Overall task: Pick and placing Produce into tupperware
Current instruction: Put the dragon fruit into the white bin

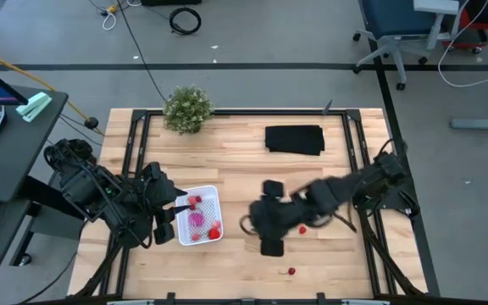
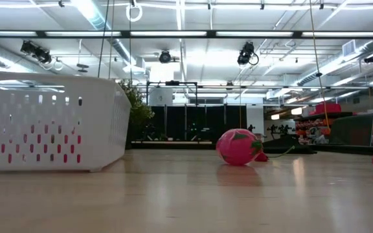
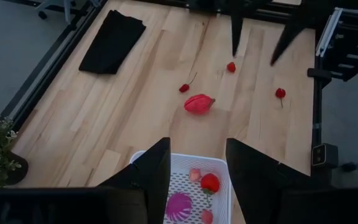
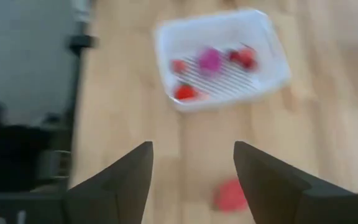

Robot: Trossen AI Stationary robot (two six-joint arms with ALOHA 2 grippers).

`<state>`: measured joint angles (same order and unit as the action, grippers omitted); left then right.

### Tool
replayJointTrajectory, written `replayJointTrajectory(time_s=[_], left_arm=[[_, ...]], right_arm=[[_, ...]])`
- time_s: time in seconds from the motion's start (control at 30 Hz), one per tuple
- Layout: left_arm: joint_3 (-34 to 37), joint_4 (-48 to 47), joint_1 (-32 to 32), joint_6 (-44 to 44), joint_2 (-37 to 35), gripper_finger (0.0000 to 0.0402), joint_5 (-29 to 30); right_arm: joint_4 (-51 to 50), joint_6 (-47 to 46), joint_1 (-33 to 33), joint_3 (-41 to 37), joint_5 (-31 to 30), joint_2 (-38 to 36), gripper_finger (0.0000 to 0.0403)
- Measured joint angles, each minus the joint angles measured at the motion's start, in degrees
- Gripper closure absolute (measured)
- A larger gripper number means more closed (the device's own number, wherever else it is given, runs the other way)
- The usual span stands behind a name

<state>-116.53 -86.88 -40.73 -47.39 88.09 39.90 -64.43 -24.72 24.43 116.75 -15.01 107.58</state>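
The white tupperware (image 1: 207, 193) stands at the table's near left and holds the purple-magenta ball (image 1: 196, 219) and a few small red pieces (image 1: 214, 229). My left gripper (image 1: 169, 217) hangs open and empty over the tupperware's left end (image 3: 194, 163). My right gripper (image 1: 265, 235) is open and empty above the table's middle, right of the tupperware. The larger red oblong (image 3: 199, 103) lies on the table under it and shows low between its fingers (image 4: 230, 194). Small red pieces lie loose on the wood (image 1: 302, 229) (image 1: 291, 271) (image 3: 184, 88).
A black cloth (image 1: 295, 140) lies flat at the far right. A bushy green plant (image 1: 186, 108) stands at the far left edge. Black frame rails (image 1: 358, 161) run along the table's sides. Bare wood lies between the tupperware and the cloth.
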Motion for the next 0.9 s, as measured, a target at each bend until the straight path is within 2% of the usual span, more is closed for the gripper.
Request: replayJointTrajectory(time_s=[0.07,0.13,0.33,0.43,0.6,0.9], left_arm=[[0.0,0.01,0.0,-0.37,0.0,0.0239,0.01],[0.0,0.01,0.0,-1.28,0.0,0.0239,0.01],[0.0,0.01,0.0,-1.43,0.0,0.0239,0.02],[0.0,0.01,0.0,-1.41,0.0,0.0239,0.04],[0.0,0.01,0.0,-1.4,0.0,0.0239,0.04],[0.01,0.01,0.0,-1.38,0.02,0.0239,0.07]], right_arm=[[-2.31,-6.61,2.4,-3.12,-6.41,-0.94,0.017],[-3.06,-13.99,4.37,-7.69,-10.25,-1.14,0.017],[3.96,-26.02,6.11,-22.91,-12.36,-1.19,0.017],[11.54,-28.68,5.37,-30.45,-12.88,-0.47,0.0169],[22.91,-31.19,3.04,-40.6,-18.7,-0.39,0.0167],[26.68,-36.2,-2.11,-46.02,-18.06,-0.38,0.0167]])
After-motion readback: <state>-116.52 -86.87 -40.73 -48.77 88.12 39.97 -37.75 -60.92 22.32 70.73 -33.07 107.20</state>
